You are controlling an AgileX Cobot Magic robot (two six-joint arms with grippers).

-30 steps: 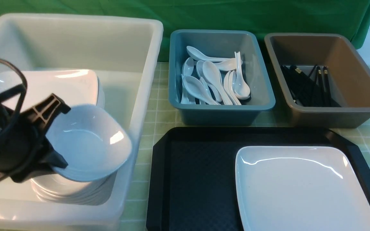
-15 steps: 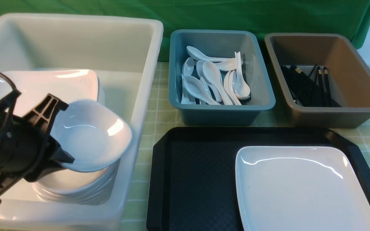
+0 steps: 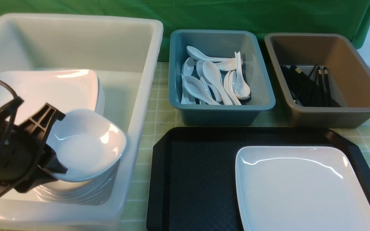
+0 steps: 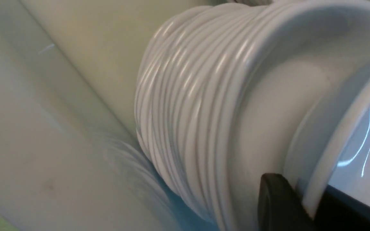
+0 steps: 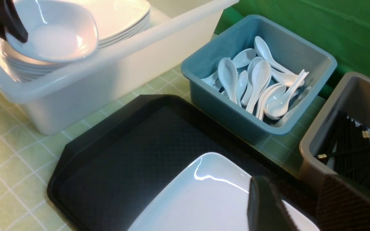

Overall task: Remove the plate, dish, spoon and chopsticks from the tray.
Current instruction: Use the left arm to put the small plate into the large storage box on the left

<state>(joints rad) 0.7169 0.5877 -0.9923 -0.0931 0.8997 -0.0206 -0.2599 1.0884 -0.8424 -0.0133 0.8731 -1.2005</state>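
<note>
The plate (image 3: 303,189) lies flat on the tray (image 3: 191,179), filling its near right part (its far right corner comes close to the tray's right rim). The left part of the tray floor is bare. The tray stands on the desk, near the front edge, on a green checked cloth (image 3: 159,115).

The dish (image 3: 85,147), a small deep white bowl, sits on top of a stack of bowls (image 4: 188,112) in the near right corner of a big white tub (image 3: 140,106) at the left side of the desk. The left gripper (image 3: 58,139) has its black fingers (image 4: 278,202) on both sides of the dish's rim, one inside and one outside. Whether they press the rim or stand loose around it, one cannot tell. Behind the bowls, in the same tub, lies a stack of large plates (image 3: 53,86).

At the far side of the desk, a teal tub (image 3: 220,107) holds the spoons (image 3: 214,80) in a loose heap. Just beside it, to the right, a brown tub (image 3: 332,110) holds the chopsticks (image 3: 307,86) among other black ones.

The right gripper (image 5: 295,192) shows only in its own wrist view. It hangs high up at the near right, with the jaws apart and nothing between them.
</note>
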